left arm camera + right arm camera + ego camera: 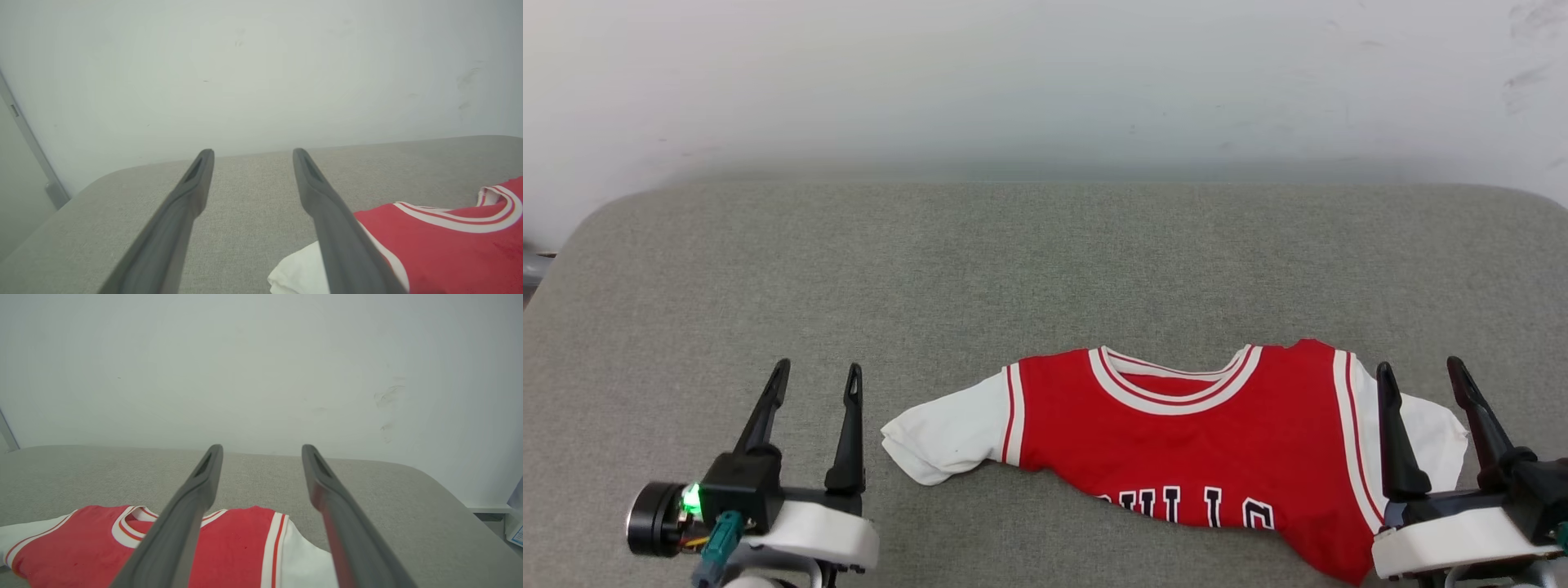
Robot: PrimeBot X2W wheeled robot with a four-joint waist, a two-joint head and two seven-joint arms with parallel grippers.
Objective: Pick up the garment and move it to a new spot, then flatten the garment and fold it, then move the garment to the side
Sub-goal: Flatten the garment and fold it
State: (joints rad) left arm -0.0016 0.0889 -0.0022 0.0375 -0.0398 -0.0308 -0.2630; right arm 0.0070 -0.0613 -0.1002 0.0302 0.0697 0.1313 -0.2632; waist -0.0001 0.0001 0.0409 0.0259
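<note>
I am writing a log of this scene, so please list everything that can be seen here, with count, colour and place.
garment: one, red with white sleeves, striped trim and black letters; lies front up on the table, near the front edge, right of centre, not flat.
table: one, grey fabric top; under the garment, reaching back to the wall.
wall: one, white with faint marks; behind the table.
left claw: one, two dark fingers, open and empty; lower left, beside one white sleeve, apart from it.
right claw: one, two dark fingers, open and empty; lower right, over the other sleeve; contact cannot be told.
</note>
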